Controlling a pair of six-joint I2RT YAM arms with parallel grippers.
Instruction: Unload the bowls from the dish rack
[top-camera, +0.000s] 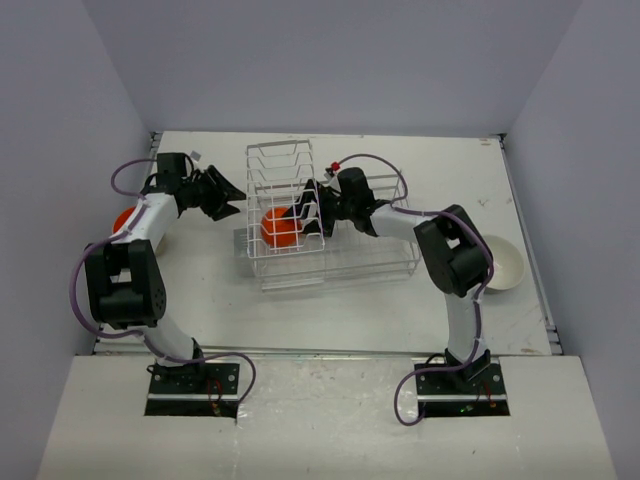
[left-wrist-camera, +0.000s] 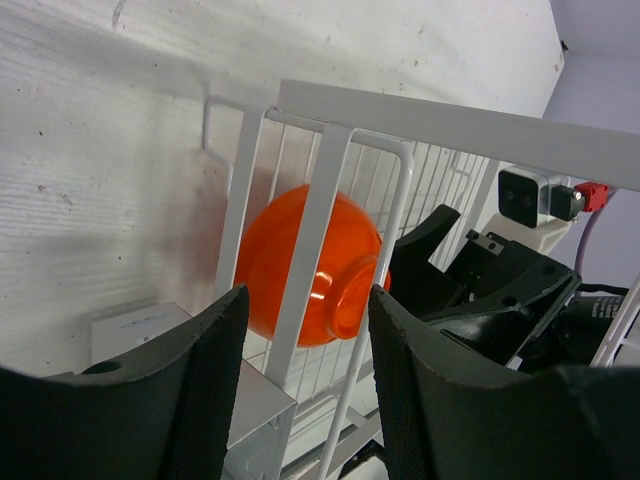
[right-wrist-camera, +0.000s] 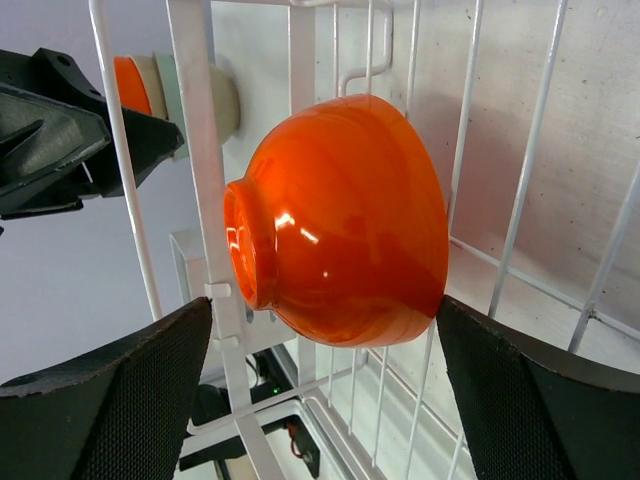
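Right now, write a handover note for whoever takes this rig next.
Left gripper: open, empty, outside the dish rack's left end.
Right gripper: open, inside the rack, fingers either side of the orange bowl, not yet closed on it.
Done: stacked bowls sit on the table by the left arm; a cream bowl sits by the right arm.
Left: the orange bowl, the only one visible in the rack. Probably grip it, lift it out and set it down.
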